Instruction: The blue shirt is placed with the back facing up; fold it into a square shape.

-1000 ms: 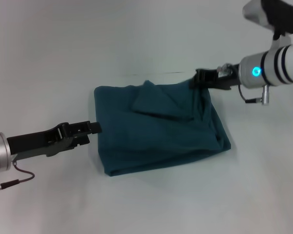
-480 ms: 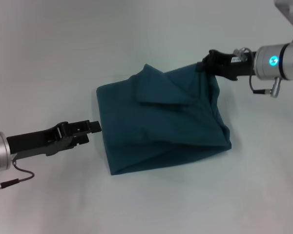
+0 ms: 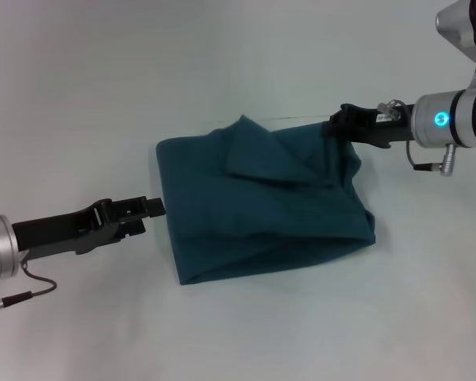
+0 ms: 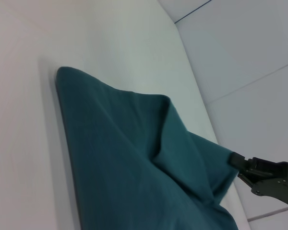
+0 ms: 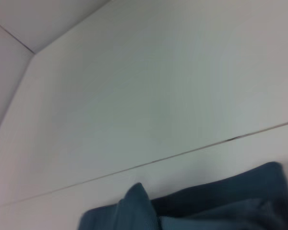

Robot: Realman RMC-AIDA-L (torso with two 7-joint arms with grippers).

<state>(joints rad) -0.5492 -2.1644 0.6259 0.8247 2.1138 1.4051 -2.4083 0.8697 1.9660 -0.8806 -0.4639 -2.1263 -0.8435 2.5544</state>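
Head view: the blue shirt, a dark teal cotton T-shirt folded into a rough, creased rectangle, lies about mid-way across the white desk, its longer side running from the robot's left to its right and slightly toward the far edge. A triangular flap stands raised along its far edge. The right gripper, black-fingered, pinches the shirt's far right corner, which is lifted off the desk. The left gripper, fingers open and holding nothing, hovers just beside the shirt's left edge.

Left wrist view: the shirt rises in a fold toward the right gripper, clamped on its corner.

Right wrist view: the shirt's far edge and flap show against the desk.
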